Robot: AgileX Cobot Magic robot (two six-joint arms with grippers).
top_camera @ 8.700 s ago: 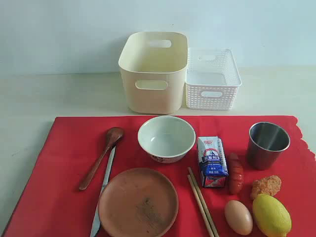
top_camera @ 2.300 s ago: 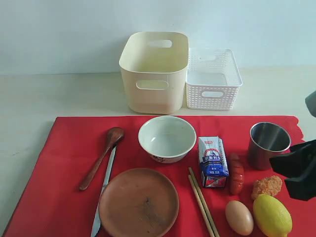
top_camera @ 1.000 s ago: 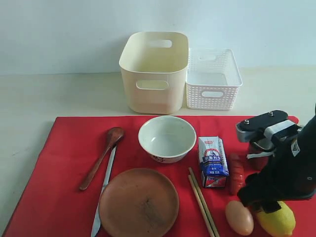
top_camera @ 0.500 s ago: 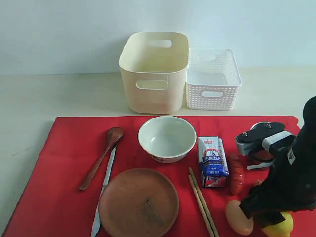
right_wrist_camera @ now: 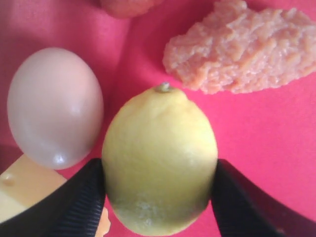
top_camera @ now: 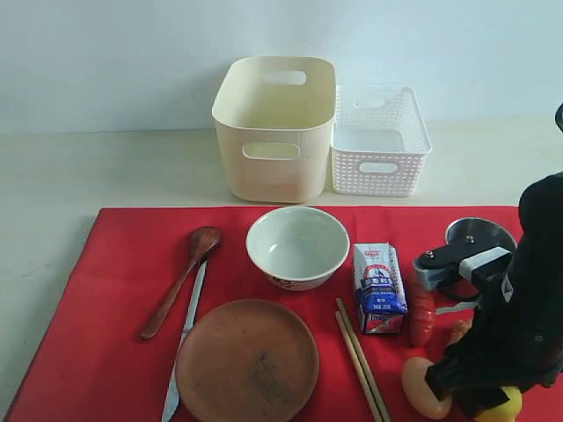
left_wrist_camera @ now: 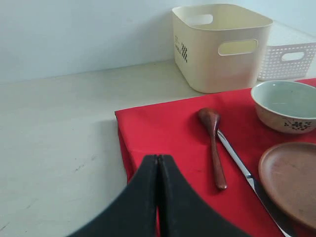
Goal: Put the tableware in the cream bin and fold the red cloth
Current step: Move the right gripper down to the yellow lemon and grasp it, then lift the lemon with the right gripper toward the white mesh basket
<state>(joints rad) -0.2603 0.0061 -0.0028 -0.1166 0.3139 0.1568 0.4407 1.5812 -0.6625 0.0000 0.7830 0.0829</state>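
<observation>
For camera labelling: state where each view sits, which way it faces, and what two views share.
Exterior: raised before the table, facing over the large red cloth toward the tall cream plastic bin; the black right arm shows, lower right.
Left wrist: on the left arm, looking along the shut left gripper over the cloth's corner toward the dark wooden spoon and bin.
Right wrist: on the right arm, looking down at the yellow lemon clasped in the right gripper.
Shared: exterior and left wrist both show spoon and bin.
</observation>
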